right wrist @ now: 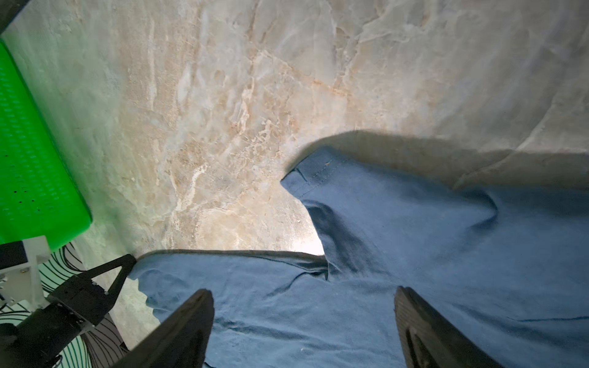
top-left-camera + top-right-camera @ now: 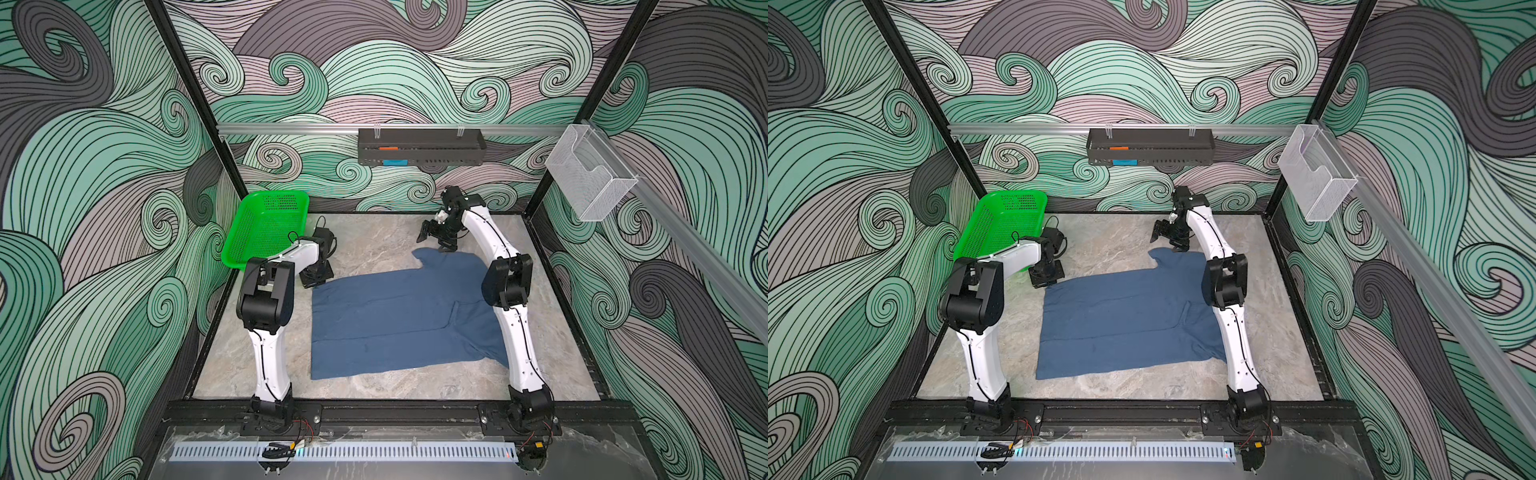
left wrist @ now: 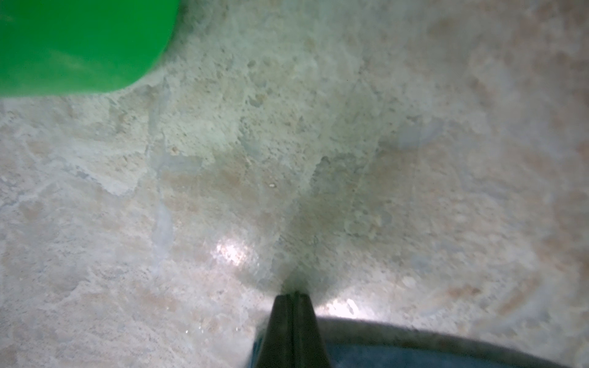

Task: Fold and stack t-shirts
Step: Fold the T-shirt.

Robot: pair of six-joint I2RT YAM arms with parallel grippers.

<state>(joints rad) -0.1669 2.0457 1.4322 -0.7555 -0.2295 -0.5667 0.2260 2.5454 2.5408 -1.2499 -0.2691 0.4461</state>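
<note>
The left gripper [image 3: 294,294] has its two dark, tapered fingers pressed flat together. The tips sit over bare tabletop [image 3: 287,127], right at the edge of the t-shirt [image 3: 414,353]. Whether any cloth is caught further back between them cannot be told. In both top views this gripper [image 2: 317,280] [image 2: 1047,280] points downward just beside the green basket [image 2: 249,232] [image 2: 984,232], at the shirt corner closest to the basket.

The right gripper [image 1: 302,290] stands wide open and holds nothing. Its ridged black fingers [image 1: 191,318] are spread above blue cloth. In both top views it hovers [image 2: 435,242] [image 2: 1168,241] well apart from the basket, at the tip of one short sleeve. It does not touch the sleeve.

The t-shirt [image 2: 395,324] [image 2: 1121,324] is plain slate blue, a soft matte knit with shallow wrinkles and a stitched sleeve hem [image 1: 318,175]. It lies spread flat on the tabletop, and it is wider than the basket. Its long axis runs sideways away from the basket, with the straight bottom hem at the basket end and the sleeves and shoulders pointing away. One sleeve juts out level with the basket, while the other lies farther off, partly hidden by the right arm.

The basket is bright green plastic, rectangular with rounded corners and perforated walls. The tabletop is glossy, with a beige-grey marble pattern.
</note>
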